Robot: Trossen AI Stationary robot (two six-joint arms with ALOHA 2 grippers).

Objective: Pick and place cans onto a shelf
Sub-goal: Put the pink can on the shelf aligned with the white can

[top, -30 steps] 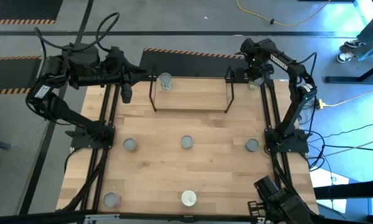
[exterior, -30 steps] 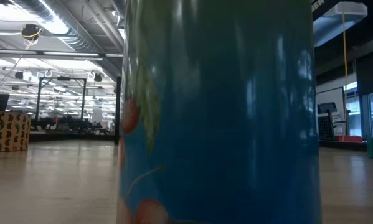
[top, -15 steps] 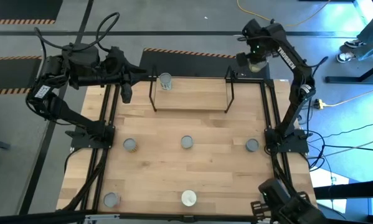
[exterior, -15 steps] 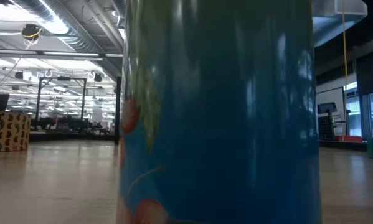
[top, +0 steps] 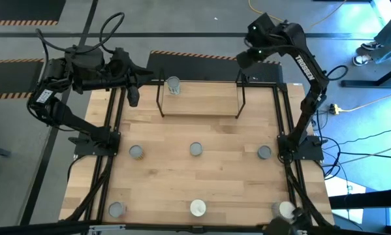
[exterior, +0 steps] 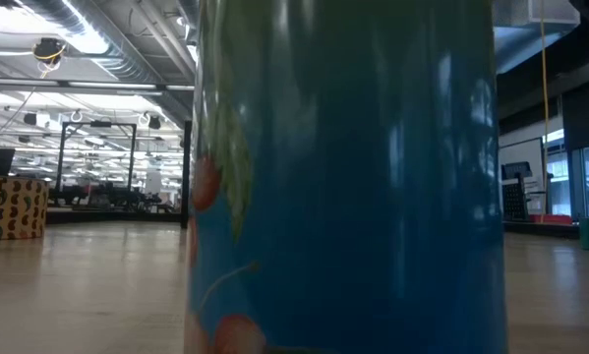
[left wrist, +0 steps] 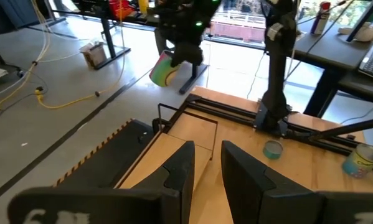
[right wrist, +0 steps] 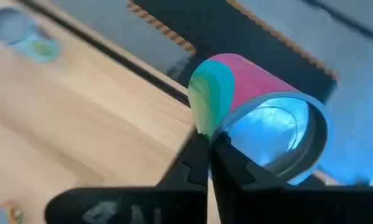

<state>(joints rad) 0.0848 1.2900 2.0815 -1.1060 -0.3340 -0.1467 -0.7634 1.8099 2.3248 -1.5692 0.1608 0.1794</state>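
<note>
When viewed from above, fills most of the scene: a pale wooden surface (top: 202,176) edged with black rails.

Next in size, two dark arms. Left arm (top: 71,78) folded at the far left corner. Right arm (top: 309,85) stretched from the right rail up past the far edge.

Then the shelf (top: 202,101), a light board in a thin black wire frame, standing at the middle of the surface's far edge.

Smaller again, the grippers. Left gripper (top: 133,98) waiting just beside the shelf's left end, pointing along the shelf; fingers (left wrist: 180,174) spread a little, nothing between them. Right gripper (top: 246,59) raised beyond the shelf's far right corner, out past the surface's edge; fingers (right wrist: 195,162) pressed onto the wall at the rim of a pink-and-green can (right wrist: 248,93), tilted on its side, silver end toward the wrist camera. Same can showing from the left wrist view as well, hanging in the air beneath the dark gripper.

Smallest, the remaining cans. One shelf can (top: 173,85) upright at the board's left end. Three in a middle row, well apart: left (top: 136,152), centre (top: 195,149), right (top: 264,153). Three along the near edge: left (top: 117,209), a whitish-topped centre one (top: 198,208), right (top: 285,209). Close against the low camera, a blue can (exterior: 343,177) with leaf and fruit print; cannot tell which of the near row.
</note>
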